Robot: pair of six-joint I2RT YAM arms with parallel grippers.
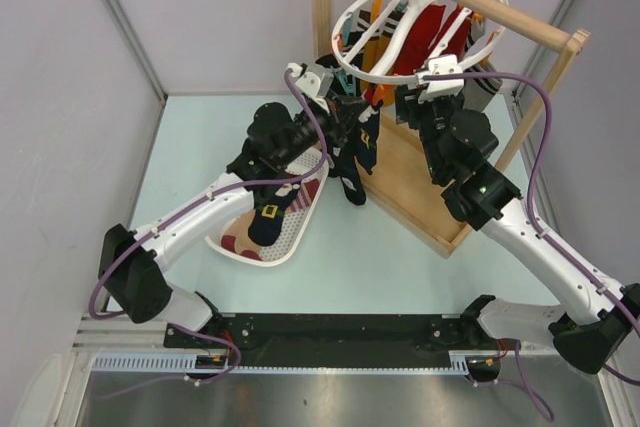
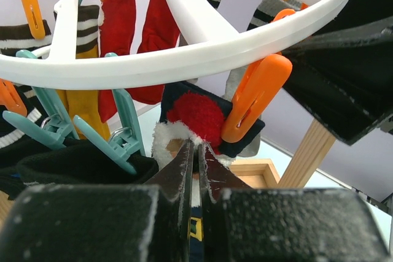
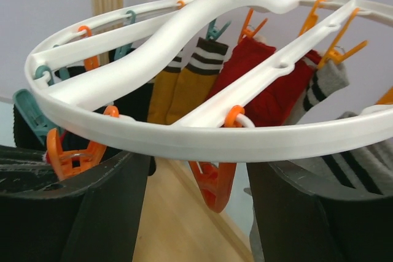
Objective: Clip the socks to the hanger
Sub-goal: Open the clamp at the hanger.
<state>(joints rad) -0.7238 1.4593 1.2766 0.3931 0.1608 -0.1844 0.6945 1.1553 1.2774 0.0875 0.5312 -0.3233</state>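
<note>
**Beneath the ring: festive sock raised to an orange clip**

Just under the near rim of the white plastic circular drying hanger (image 2: 184,59), the left claw (image 2: 196,154) is pinched together on a navy fabric sock with a fluffy white cuff and red pompom (image 2: 195,116). In the overhead view the rest of that sock dangles below the claw. The cuff sits right against an orange plastic clip (image 2: 255,99) hanging from the ring. The pompom seems to touch the clip's mouth, though I cannot tell whether any fabric is inside it. Two teal plastic clips (image 2: 120,133) hang just beside it.

The right claw (image 3: 195,173) has its jaws wide apart, one on either side of an orange clip below the hanger's rim, and appears to grip nothing. Red, mustard and grey striped socks (image 3: 258,84) are already pinned around the ring. More dark socks (image 1: 268,219) lie in a white mesh basket (image 1: 305,222) on the table.

The step in hand looks to be presenting the cuff to the orange clip. The next move probably calls for the right claw to squeeze the clip's tails so its mouth opens. The left claw would then push the cuff in and let go only once the clip bites. The hanger hangs by its hook from a wooden rail (image 1: 480,7), so it may swing and need steadying.
</note>
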